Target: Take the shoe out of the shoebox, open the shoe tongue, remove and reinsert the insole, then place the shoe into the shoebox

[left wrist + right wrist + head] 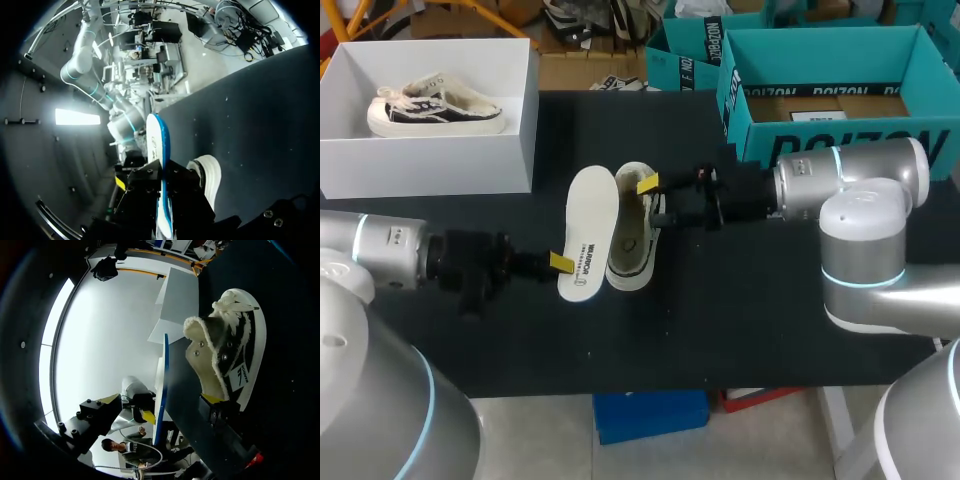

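A white fleece-lined shoe [632,238] lies on the black table near its middle, also seen in the right wrist view [227,347] and the left wrist view [211,176]. A white insole [588,230] with a blue underside is held up in the air to the left of the shoe. My left gripper [561,263] is shut on the insole's near end; the left wrist view shows the insole [159,145] edge-on between its fingers [162,210]. My right gripper [655,198] stands wide open at the shoe's far end, its yellow-tipped fingers in the air above the shoe. The insole's edge [161,385] rises beyond its fingers.
A white shoebox [515,140] stands at the back left with a second shoe [435,108] inside. Teal boxes [820,55] stand at the back right, close behind my right arm. Bare black tabletop [720,320] lies in front of the shoe.
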{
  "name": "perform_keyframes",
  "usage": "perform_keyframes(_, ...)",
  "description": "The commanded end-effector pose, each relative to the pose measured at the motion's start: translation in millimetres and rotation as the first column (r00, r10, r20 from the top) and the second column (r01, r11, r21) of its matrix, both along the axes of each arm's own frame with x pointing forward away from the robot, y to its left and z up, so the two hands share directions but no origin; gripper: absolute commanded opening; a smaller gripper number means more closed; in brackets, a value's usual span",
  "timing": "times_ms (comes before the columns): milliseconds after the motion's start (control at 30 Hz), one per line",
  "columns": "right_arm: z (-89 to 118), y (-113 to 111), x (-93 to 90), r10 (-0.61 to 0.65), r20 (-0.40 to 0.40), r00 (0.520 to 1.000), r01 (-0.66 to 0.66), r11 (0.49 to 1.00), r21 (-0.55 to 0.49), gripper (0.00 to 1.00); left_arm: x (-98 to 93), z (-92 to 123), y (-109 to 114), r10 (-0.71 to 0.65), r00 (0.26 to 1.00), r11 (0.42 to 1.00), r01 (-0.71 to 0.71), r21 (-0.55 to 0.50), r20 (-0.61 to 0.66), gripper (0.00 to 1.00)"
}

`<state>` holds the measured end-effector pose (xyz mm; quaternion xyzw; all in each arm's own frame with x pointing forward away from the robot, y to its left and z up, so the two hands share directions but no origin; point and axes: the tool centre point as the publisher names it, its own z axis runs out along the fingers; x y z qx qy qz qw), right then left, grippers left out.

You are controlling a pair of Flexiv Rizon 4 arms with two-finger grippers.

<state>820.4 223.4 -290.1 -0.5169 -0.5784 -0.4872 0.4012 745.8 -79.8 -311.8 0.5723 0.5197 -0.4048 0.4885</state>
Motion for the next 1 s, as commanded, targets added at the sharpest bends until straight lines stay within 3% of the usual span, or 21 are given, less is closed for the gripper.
perform_keyframes(33,-9,16,4.0,0.011,0.001,1.000,-0.011,1.000,0.016,0.86,-1.5,0,-1,0.006,1.000,1.000,-0.006,0.003,0.004,0.00)
perform_keyframes(67,-10,20,3.3,0.016,-0.001,1.000,-0.016,1.000,0.017,0.80,-1.5,0,-1,0.006,1.000,1.000,-0.006,0.003,0.004,0.00)
perform_keyframes(100,-11,25,2.8,0.022,0.000,1.000,-0.022,0.999,0.024,0.85,-1.5,0,-1,0.006,1.000,1.000,-0.006,0.003,0.004,0.00)
perform_keyframes(233,-20,42,0.6,0.041,-0.001,0.999,-0.041,0.998,0.044,0.80,-1.5,0,-1,0.006,1.000,1.000,-0.006,0.003,0.004,0.00)
perform_keyframes(267,-22,46,-0.2,0.044,-0.003,0.999,-0.044,0.998,0.049,0.81,-1.5,0,-1,0.006,1.000,1.000,-0.006,0.003,0.004,0.00)
perform_keyframes(333,-26,54,-0.9,0.050,-0.004,0.999,-0.049,0.997,0.061,0.93,-1.5,0,-1,0.006,1.000,1.000,-0.006,0.003,0.004,0.00)
perform_keyframes(400,-29,61,-1.8,0.053,-0.004,0.999,-0.053,0.996,0.070,0.88,-1.5,0,-1,0.006,1.000,1.000,-0.006,0.003,0.004,0.00)
perform_keyframes(500,-33,69,-2.6,0.057,-0.003,0.998,-0.056,0.995,0.078,0.56,-1.5,0,-1,0.006,1.000,1.000,-0.006,0.003,0.004,0.00)
perform_keyframes(533,-34,71,-2.2,0.059,-0.005,0.998,-0.058,0.995,0.080,0.54,-1.5,0,-1,0.006,1.000,1.000,-0.006,0.003,0.004,0.00)
perform_keyframes(867,-26,77,1.3,0.071,-0.005,0.997,-0.070,0.995,0.071,0.58,-1.5,0,-1,0.006,1.000,1.000,-0.006,0.003,0.004,0.00)
perform_keyframes(1000,-21,77,4.3,0.077,-0.004,0.997,-0.077,0.996,0.054,0.55,-1.5,0,-1,0.006,1.000,1.000,-0.006,0.003,0.004,0.00)
